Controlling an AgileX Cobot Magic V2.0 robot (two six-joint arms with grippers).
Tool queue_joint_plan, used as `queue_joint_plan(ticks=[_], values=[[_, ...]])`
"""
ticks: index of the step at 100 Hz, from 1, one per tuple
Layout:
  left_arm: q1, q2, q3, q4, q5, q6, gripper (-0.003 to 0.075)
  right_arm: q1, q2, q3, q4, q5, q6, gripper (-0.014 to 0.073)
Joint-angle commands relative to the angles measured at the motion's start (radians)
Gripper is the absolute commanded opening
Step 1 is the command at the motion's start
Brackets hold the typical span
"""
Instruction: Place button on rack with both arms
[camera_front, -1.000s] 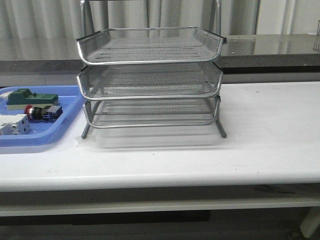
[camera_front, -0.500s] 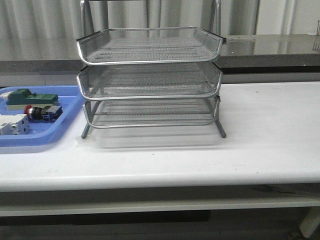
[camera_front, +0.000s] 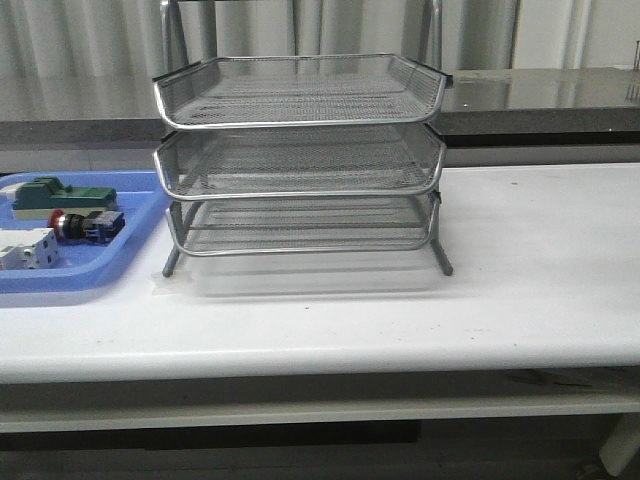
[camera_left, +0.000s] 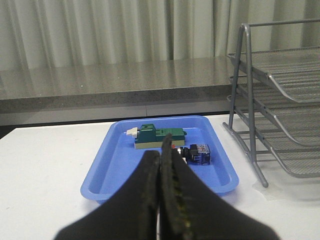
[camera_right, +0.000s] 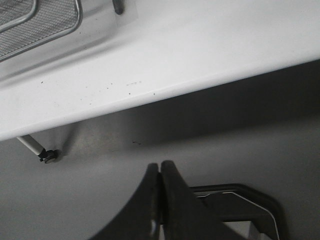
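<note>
The left gripper (camera_left: 161, 150) has its two fingers pressed together with nothing between them, pointed toward the blue tray (camera_left: 102, 172). The right gripper (camera_right: 160, 172) is likewise closed on nothing, out past the edge of the white table (camera_front: 540, 260), over the floor. One button (camera_front: 85, 226) lies on its side in the blue tray, red head to the left, just in front of one green block (camera_front: 62, 195). One cluster of white blocks (camera_front: 27, 247) sits nearer the tray's front edge. To the tray's right stands one rack (camera_front: 300, 160) of three wire mesh tiers, all three bare.
</note>
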Motion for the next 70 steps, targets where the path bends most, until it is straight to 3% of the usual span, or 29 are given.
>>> queue_joint_plan(ticks=[1, 11, 18, 31, 44, 58, 70], values=[[0.001, -0.032, 0.034, 0.0, -0.08, -0.007, -0.002, -0.004, 0.018, -0.035, 0.067, -0.06, -0.044, -0.0054], [0.001, -0.032, 0.034, 0.0, -0.08, -0.007, -0.002, -0.004, 0.037, -0.035, 0.142, -0.086, -0.119, -0.0034], [0.001, -0.032, 0.034, 0.0, -0.08, -0.007, -0.002, -0.004, 0.041, -0.035, 0.21, -0.1, -0.186, 0.0024], [0.001, -0.032, 0.034, 0.0, -0.08, -0.007, -0.002, -0.004, 0.041, -0.035, 0.353, -0.116, -0.298, 0.0246], [0.001, -0.032, 0.034, 0.0, -0.08, -0.007, -0.002, -0.004, 0.045, -0.035, 0.452, -0.139, -0.322, 0.0456], [0.001, -0.032, 0.034, 0.0, -0.08, -0.007, -0.002, -0.004, 0.086, -0.039, 0.555, -0.149, -0.393, 0.0468], [0.001, -0.032, 0.034, 0.0, -0.08, -0.007, -0.002, -0.004, 0.15, -0.04, 0.772, -0.15, -0.564, 0.0468]])
